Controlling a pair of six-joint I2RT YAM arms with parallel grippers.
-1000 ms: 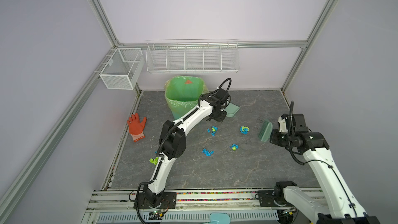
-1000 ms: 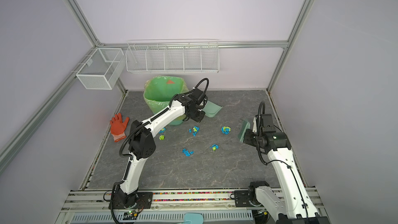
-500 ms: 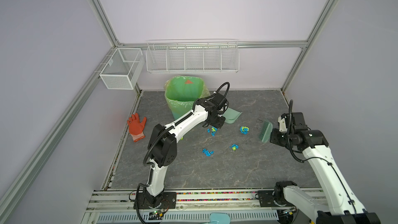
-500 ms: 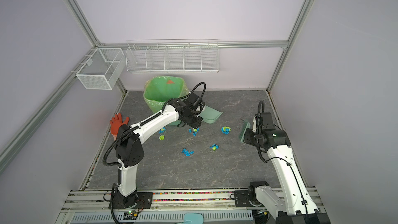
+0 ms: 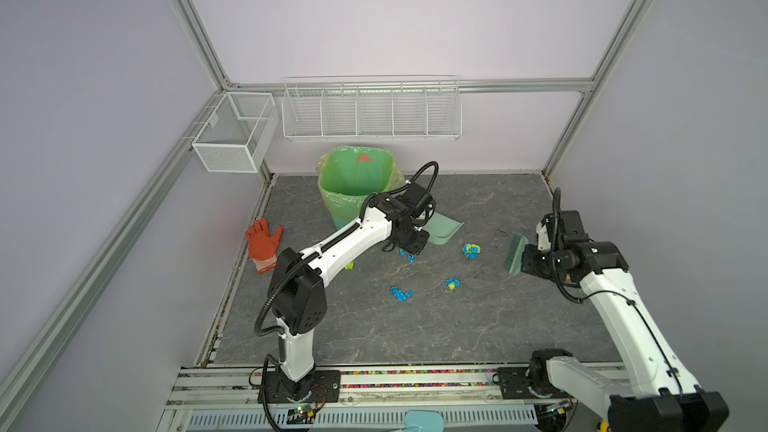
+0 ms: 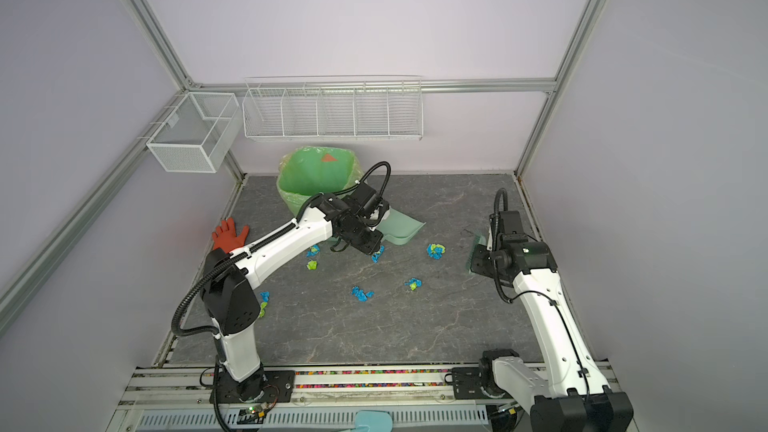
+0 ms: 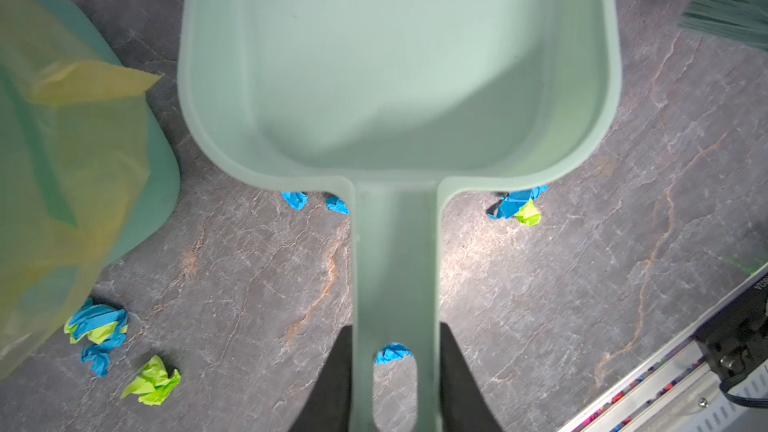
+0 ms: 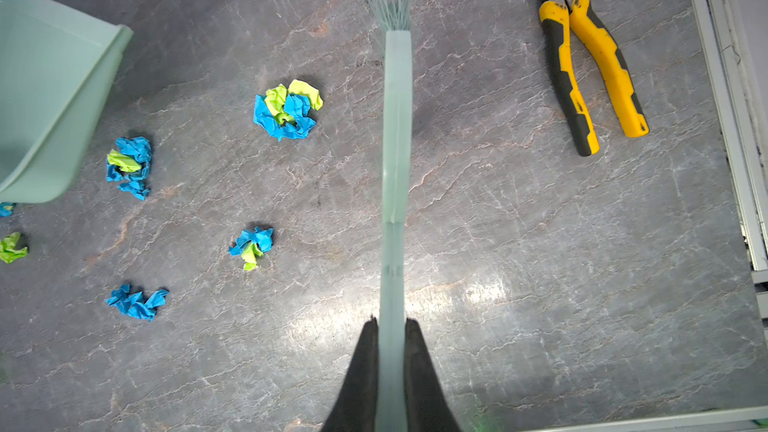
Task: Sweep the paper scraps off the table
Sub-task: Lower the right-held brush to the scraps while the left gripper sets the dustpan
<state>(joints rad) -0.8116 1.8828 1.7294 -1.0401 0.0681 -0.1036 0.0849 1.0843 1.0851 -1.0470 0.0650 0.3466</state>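
Note:
Several blue and lime paper scraps [image 5: 471, 250] [image 6: 361, 293] lie scattered on the dark veined table [image 5: 415, 326]. My left gripper [image 7: 395, 330] is shut on the handle of a pale green dustpan [image 7: 395, 56], held low beside the bin [image 5: 357, 184]; in both top views the pan [image 5: 446, 230] opens toward the right. Scraps [image 7: 517, 205] show under its rear edge. My right gripper [image 8: 391, 322] is shut on a green brush [image 8: 397, 118], bristles touching the table right of a blue-lime wad [image 8: 286, 112]. The brush [image 5: 515, 253] stands apart from the pan.
The bin is lined with a green bag. An orange-red glove [image 5: 262, 243] lies at the left edge. Yellow-handled pliers [image 8: 590, 72] lie right of the brush. White wire baskets [image 5: 370, 112] [image 5: 232, 132] hang on the walls. Aluminium rails [image 5: 415, 380] frame the front.
The left arm has lowered the dustpan toward the table and the scraps, its elbow swinging left. The right arm and brush have barely moved.

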